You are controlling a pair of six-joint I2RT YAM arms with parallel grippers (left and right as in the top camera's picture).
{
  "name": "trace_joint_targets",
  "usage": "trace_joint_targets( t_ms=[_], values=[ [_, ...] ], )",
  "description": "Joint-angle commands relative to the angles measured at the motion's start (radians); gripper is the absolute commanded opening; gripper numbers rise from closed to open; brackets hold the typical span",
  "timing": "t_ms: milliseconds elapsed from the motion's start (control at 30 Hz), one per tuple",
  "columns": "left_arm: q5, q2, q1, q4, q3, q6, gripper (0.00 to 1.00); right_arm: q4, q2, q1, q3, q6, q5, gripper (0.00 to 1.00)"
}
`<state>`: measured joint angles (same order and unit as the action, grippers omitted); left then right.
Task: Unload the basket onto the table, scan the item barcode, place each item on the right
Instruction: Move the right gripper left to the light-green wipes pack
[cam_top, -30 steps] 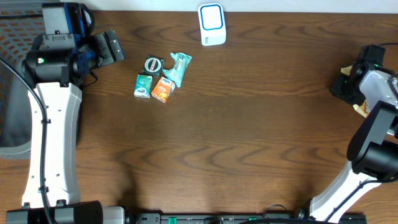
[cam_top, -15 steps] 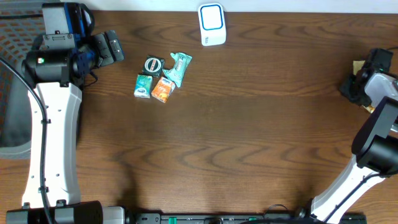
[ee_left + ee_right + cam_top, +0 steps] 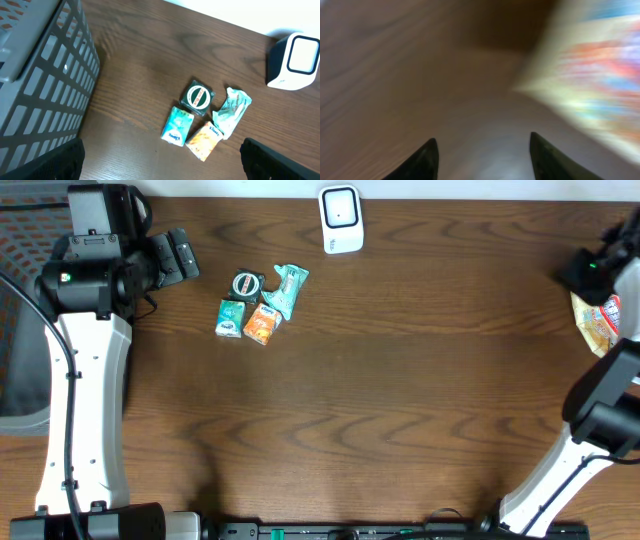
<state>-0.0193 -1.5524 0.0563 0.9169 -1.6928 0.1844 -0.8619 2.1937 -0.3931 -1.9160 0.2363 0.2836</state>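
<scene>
At the far left stands a grey mesh basket [image 3: 45,85], likely where items get dropped; only its outer wall shows, so its contents cannot be told. The left gripper [image 3: 180,257] hovers beside it with jaws spread wide and nothing held, seemingly parked out of the way. Next come four small goods bunched together on the table: a green packet [image 3: 231,318], a square dark green packet with a round label [image 3: 245,283], an orange packet [image 3: 261,324] and a crumpled teal wrapper [image 3: 288,288], probably waiting their turn. The white scanner [image 3: 341,218] stands at the table's back edge, its window facing forward for presenting barcodes. At the far right the right gripper [image 3: 482,152] has its jaws apart and empty, while the snack packet [image 3: 598,320] lies on the table just beside it, well apart from the scanner.
</scene>
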Motion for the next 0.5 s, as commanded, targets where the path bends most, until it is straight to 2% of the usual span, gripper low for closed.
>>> trace_joint_targets(
  t_ms=[0,133,333,467],
  values=[
    [0.013,-0.006,0.0,0.003,0.004,0.008,0.98,0.027,-0.001,0.117,-0.004,-0.006,0.368,0.6],
    [0.013,-0.006,0.0,0.003,0.004,0.008,0.98,0.11,0.001,0.288,-0.004,-0.024,0.354,0.62],
    [0.013,-0.006,0.0,0.003,0.004,0.008,0.98,0.27,0.019,0.62,-0.004,0.019,0.0,0.64],
    [0.013,-0.006,0.0,0.003,0.004,0.008,0.98,0.367,0.046,0.769,-0.004,0.052,-0.142,0.68]
  ],
)
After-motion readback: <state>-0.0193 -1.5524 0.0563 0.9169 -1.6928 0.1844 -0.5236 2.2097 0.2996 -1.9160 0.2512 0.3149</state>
